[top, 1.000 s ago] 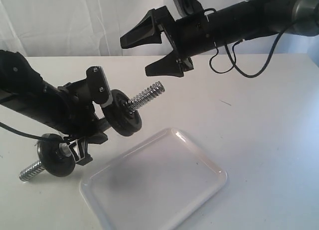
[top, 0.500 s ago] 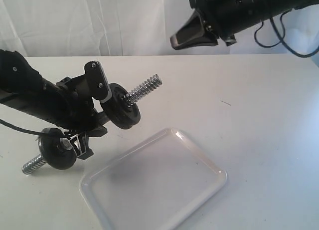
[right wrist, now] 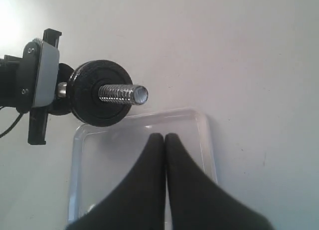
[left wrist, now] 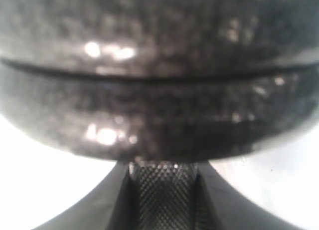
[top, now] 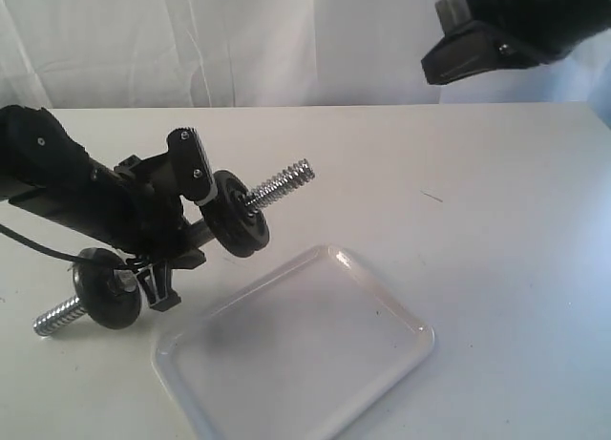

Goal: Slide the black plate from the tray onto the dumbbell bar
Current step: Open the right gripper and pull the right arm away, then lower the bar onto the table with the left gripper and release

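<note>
The right tool (top: 449, 60) is pulling up & away toward the top right of the ext. view. 1 s ago it was hanging wide open just above the threaded end; now only its tip is showing at the frame edge. In the right wrist view its two fingers are pressing together w/ nothing between them. The small round black plate w/ thick rim (top: 239, 227) is staying put on the short chrome steel dumbbell bar (top: 282, 184) throughout, so the release looks clean. The shallow white glossy tray (top: 387, 295) is lying bare on the white worktop (top: 496, 220), just below & right of the plate. Judging by that, the slide-on is done and the right arm is simply clearing out.

The left tool (top: 175, 225) is clamping the dumbbell bar around its middle, between the plate and a second black disc (top: 110, 289) on the other end. The bar's long axis is running from lower left, near the worktop, to upper right, tilting upward. Its free threaded end is pointing up & right, past the plate. The plate is sitting square across that axis, face looking along the bar toward the free end. No collar is showing outboard of it, so it is prob. only resting on the thread.
</note>
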Robot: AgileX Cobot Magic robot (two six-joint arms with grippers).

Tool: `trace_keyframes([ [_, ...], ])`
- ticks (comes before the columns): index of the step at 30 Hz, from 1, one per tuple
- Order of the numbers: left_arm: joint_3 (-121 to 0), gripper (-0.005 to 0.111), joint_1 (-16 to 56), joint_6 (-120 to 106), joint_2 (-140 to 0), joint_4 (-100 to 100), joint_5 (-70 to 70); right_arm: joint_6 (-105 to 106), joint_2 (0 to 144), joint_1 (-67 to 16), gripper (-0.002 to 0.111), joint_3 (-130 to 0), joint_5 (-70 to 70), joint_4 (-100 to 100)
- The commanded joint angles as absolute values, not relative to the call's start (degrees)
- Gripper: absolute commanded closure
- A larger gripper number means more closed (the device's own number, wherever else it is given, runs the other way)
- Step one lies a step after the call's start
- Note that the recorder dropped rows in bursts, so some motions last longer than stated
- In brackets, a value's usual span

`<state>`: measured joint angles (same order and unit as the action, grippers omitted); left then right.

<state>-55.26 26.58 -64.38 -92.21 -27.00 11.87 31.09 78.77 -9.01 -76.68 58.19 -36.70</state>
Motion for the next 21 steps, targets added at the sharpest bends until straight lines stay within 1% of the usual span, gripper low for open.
trace_keyframes([
  [1,-57.82,0.107,24.96,-64.48,-88.74,-31.15,-3.56,30.82,69.01,-8.69,0.108,-64.46,51.62,-35.75],
  [6,-58.07,0.107,24.01,-64.24,-88.74,-31.15,-3.43,30.54,60.05,-8.69,0.108,-52.53,49.30,-36.16],
  [13,-58.07,0.107,24.01,-64.24,-88.74,-31.05,-6.50,30.54,48.27,-8.69,0.108,-37.55,38.46,-36.64],
  [21,-61.20,0.107,24.01,-61.25,-92.95,-31.05,-7.37,32.00,41.37,-8.69,0.108,-32.45,37.77,-36.43],
])
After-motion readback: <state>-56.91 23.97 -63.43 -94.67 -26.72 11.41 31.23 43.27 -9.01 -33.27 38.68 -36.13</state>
